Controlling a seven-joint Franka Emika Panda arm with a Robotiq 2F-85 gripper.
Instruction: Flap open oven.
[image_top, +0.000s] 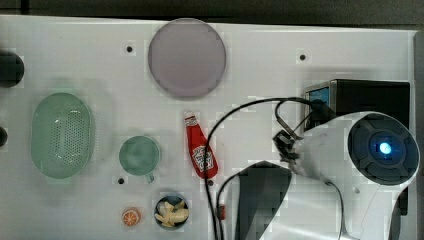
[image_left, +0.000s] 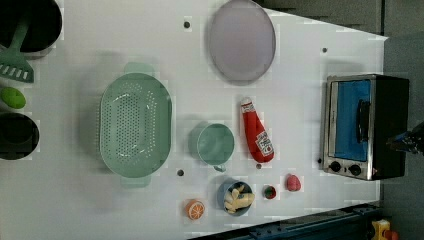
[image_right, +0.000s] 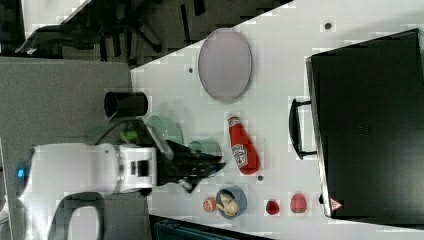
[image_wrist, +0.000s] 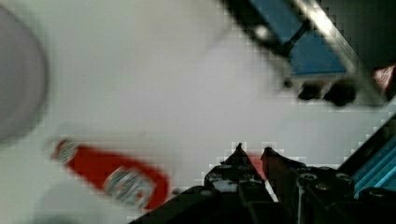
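Gripper (image_wrist: 252, 149): black, two fingers drawn close together with a narrow slit between the tips, nothing held; in the right view (image_right: 212, 165) at the end of the white arm (image_right: 75, 170), pointing toward the objects on the table, well apart from the oven.

Ketchup bottle (image_wrist: 112, 175): red, lying on its side on the white table (image_left: 75, 200), white cap toward the plate; in the left view (image_left: 256, 131) between the mug and the oven.

Mug (image_left: 215, 144): pale green, upright, just beside the ketchup bottle.

Bowl (image_left: 235, 197): blue, holding pale yellow pieces, near the mug; orange slice (image_left: 195, 209) just beside it.

Small red items: one round and dark red (image_left: 270, 191), one pinkish red (image_left: 293, 182), near the oven's knob end.

Colander (image_left: 135, 125): pale green, perforated, at the left view's left of the mug.

Plate (image_left: 241, 40): grey-lilac, round.

Oven (image_left: 367, 125): black box, silver front frame, blue-tinted glass door shut with dark bar handle (image_left: 363, 121) across it, two black knobs; standing at the table's edge at the left view's right, door facing the ketchup bottle.

Black pots, green spatula, lime: at the left view's far left edge.
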